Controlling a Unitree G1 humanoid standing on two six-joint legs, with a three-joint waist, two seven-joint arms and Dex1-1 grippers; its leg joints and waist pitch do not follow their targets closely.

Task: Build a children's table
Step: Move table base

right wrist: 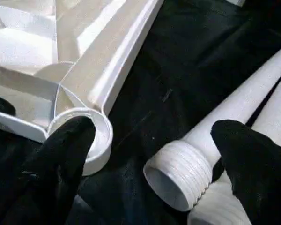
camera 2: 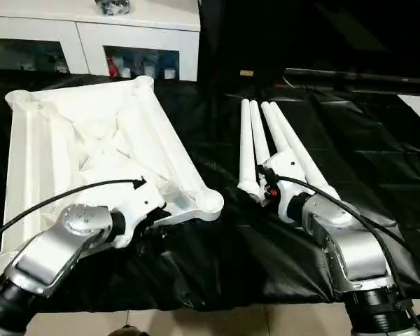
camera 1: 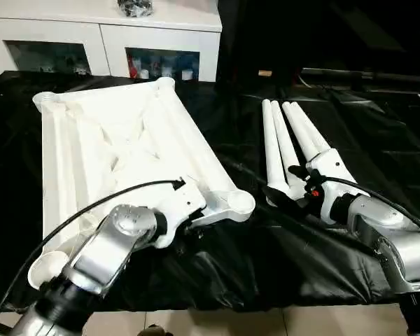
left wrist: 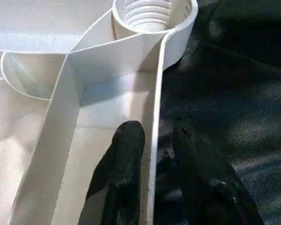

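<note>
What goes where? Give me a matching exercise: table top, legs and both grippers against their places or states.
1 table top
2 legs
3 left gripper
4 right gripper

A open wide at threaded leg ends
B ribbed underside up on black sheet
C closing, astride the top's rim
D side by side, right of the top

Pairs: 1-B, 2-D, 3-C, 4-A

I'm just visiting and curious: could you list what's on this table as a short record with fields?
Surface: black sheet
Tabletop: white, lying upside down, ribs and corner sockets facing up
Legs: four white tubes lying side by side, to the right of the tabletop
Left gripper: fingers straddle the tabletop's rim near a corner socket
Right gripper: open, at the threaded ends of the legs
Background: white cabinet with glass doors
</note>
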